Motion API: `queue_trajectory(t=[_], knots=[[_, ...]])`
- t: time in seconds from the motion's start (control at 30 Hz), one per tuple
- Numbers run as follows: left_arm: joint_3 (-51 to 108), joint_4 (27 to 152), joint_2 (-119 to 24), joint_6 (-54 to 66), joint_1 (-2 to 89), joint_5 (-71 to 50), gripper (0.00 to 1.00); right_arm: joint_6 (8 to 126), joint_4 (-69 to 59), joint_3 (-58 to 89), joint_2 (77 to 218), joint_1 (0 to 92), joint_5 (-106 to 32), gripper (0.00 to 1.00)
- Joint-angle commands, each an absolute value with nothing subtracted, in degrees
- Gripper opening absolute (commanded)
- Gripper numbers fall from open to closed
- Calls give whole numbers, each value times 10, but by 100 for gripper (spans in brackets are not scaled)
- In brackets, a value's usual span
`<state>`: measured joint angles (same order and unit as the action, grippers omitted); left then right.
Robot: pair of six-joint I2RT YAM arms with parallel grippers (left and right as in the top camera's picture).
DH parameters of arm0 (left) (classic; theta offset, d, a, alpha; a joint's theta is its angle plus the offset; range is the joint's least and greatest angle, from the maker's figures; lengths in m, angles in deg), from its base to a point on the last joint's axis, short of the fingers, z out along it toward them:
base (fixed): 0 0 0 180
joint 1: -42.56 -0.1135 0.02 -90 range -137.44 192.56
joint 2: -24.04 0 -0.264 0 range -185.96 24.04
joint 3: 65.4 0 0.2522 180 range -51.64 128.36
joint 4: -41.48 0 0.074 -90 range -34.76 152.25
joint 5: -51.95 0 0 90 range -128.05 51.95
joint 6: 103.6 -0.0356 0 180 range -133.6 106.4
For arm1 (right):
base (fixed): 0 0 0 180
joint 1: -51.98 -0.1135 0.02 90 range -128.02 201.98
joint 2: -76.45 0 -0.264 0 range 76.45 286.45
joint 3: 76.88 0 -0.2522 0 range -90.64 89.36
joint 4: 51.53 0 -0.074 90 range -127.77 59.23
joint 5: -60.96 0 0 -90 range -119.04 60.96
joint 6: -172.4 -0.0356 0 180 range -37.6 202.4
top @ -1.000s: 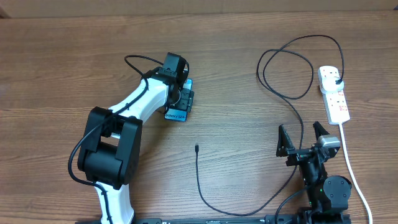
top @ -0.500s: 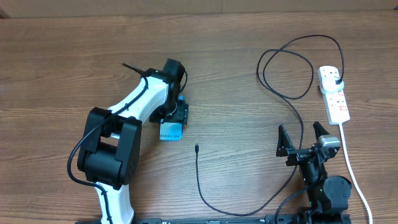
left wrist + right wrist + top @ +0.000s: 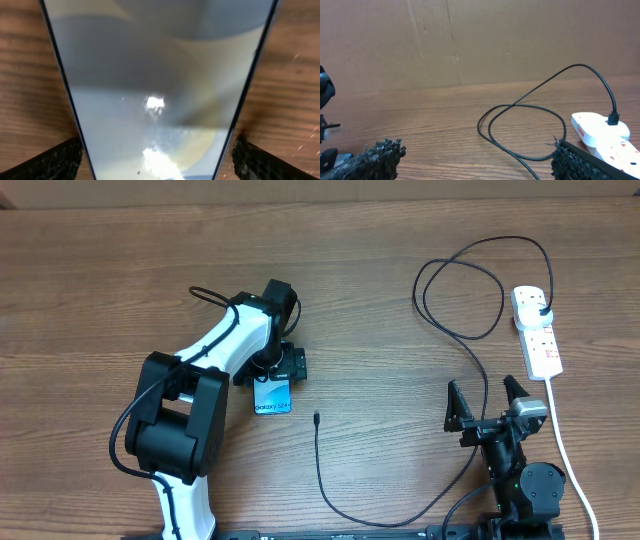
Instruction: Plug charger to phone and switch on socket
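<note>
Apparently left claw (image 3: 280, 373) open astride phone (image 3: 273, 398) | top end hidden | right claw (image 3: 484, 392) open

The charger (image 3: 613, 118) loops leftward, its plug in the socket (image 3: 594, 125).

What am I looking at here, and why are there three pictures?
Two robot arms work at a wooden table. One picture looks down from above. The other two come from small cameras on each arm's wrist. From above, the white-and-black left arm reaches over a phone lying screen-up. Its wrist camera shows the jaws open on either side of the phone, seemingly not pinching it. The right arm sits at the near edge with open, empty jaws. A thin black cable loops across the table. One end is plugged into a white power strip, and the other tip lies loose near the phone.
</note>
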<state>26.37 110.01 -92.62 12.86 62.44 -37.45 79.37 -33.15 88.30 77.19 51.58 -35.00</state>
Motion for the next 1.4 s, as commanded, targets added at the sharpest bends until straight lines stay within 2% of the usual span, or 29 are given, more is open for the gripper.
queue_trajectory(t=[0.0, 0.07, 0.2, 0.27, 0.33, 0.47, 0.67, 1.07, 1.37], knots=[[252, 1091, -947, 140, 625, -401, 100, 791, -333, 889, 766, 514, -347, 100], [252, 1079, -947, 121, 624, -404, 100, 791, -333, 889, 766, 514, -347, 100], [252, 1077, -947, 122, 625, -399, 93, 791, -333, 889, 766, 514, -347, 100], [252, 1078, -947, 122, 626, -399, 85, 791, -334, 889, 766, 514, -347, 100], [249, 1079, -947, 122, 627, -399, 83, 791, -333, 889, 766, 514, -347, 100], [236, 1078, -947, 122, 627, -399, 84, 791, -334, 889, 766, 514, -347, 100], [208, 1054, -947, 124, 628, -399, 100, 791, -334, 889, 766, 514, -347, 100], [215, 976, -947, 128, 627, -395, 93, 791, -334, 889, 766, 514, -347, 100], [219, 1029, -947, 128, 627, -368, 92, 791, -334, 889, 766, 514, -347, 100]])
